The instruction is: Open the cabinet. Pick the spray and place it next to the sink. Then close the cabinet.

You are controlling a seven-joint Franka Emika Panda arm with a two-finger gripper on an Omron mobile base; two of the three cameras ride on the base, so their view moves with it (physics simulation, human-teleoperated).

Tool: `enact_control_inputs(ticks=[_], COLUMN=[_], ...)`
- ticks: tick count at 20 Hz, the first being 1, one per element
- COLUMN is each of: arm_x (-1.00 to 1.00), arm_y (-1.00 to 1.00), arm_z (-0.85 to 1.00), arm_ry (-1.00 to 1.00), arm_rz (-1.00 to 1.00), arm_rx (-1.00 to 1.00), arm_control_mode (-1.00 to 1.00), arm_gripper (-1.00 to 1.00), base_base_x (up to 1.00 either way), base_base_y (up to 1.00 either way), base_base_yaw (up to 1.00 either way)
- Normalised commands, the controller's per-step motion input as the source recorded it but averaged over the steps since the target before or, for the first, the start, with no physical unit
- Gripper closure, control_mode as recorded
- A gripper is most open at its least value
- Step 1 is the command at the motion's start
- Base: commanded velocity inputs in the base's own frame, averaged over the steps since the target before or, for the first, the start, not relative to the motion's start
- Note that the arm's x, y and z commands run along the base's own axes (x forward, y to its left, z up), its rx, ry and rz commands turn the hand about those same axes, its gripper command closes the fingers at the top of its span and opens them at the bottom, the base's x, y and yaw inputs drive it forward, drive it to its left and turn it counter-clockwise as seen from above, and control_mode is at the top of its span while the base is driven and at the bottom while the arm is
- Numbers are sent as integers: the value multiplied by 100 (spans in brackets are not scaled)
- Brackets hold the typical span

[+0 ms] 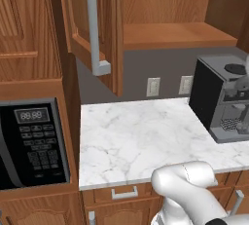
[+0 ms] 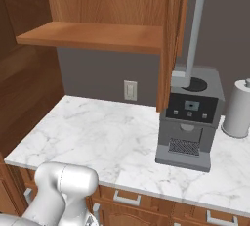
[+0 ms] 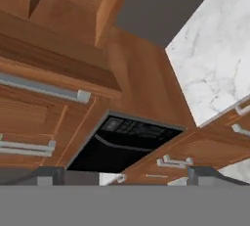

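Observation:
The brown wooden cabinet (image 1: 175, 35) above the counter stands open. Its left door (image 1: 80, 19) is swung out toward me, grey bar handle (image 1: 94, 24) facing out. The right door (image 2: 172, 39) shows edge-on, with its handle (image 2: 195, 29) in front of the coffee machine. The stretch of cabinet shelf (image 2: 93, 36) in view is bare. The spray and the sink are out of view. My gripper (image 3: 125, 176) is open with nothing between its fingertips (image 3: 49, 175). It looks, rolled sideways, at the microwave (image 3: 127, 142) and the wooden fronts around it.
A white marble counter (image 1: 131, 131) runs below the cabinet. On its right stands a boxy grey coffee machine (image 2: 190, 117), with a paper towel roll (image 2: 239, 107) beyond it. A black microwave (image 1: 31, 143) sits in the tall unit at left. Drawers (image 1: 124, 192) line the counter front.

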Motion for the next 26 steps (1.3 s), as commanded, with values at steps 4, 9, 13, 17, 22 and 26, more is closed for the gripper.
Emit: enact_control_inputs(ticks=[4,9,13,17,22,26], arm_x=[3,24,21,4,-3,16], arm_y=[39,43,46,52,45,37], arm_z=[-16,-12,-7,0,1,4], arm_ry=[9,13,10,0,-3,-12], arm_rz=[4,9,21,23,15,0], arm_rx=[30,29,22,6,-1,-2], arm_control_mode=[-100,-100,-100,-100,-100,-100], arm_gripper=[-100,-100,-100,-100,-100,-100], base_base_x=[0,0,0,0,0,0], base_base_y=[0,0,0,0,0,0], base_base_yaw=[0,0,0,0,0,0])
